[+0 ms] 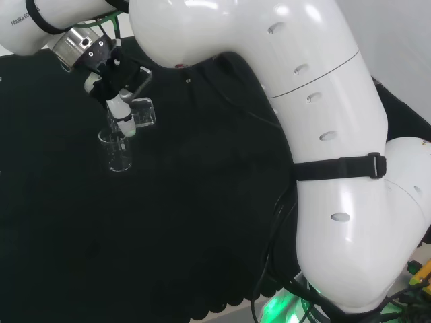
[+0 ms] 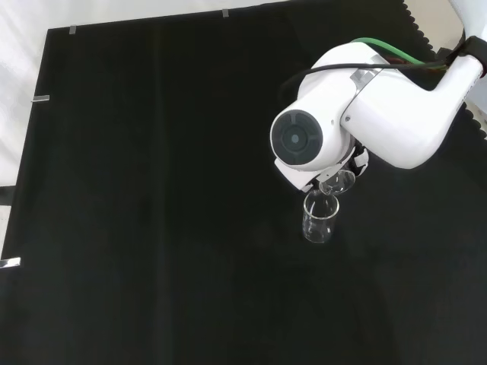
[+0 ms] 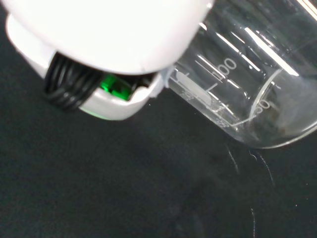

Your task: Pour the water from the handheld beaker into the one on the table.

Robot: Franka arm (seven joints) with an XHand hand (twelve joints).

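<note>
Hand clasped round tilted beaker, directly above upright table beaker on black cloth.

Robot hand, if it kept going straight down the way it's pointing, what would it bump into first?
Probably the standing beaker on the black cloth. The robot hand holds a tilted beaker just above it, so that glass would likely touch first, though depth is unclear.

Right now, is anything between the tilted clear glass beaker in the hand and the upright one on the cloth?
Nothing: in the head view, held beaker overlaps standing beaker.
</note>
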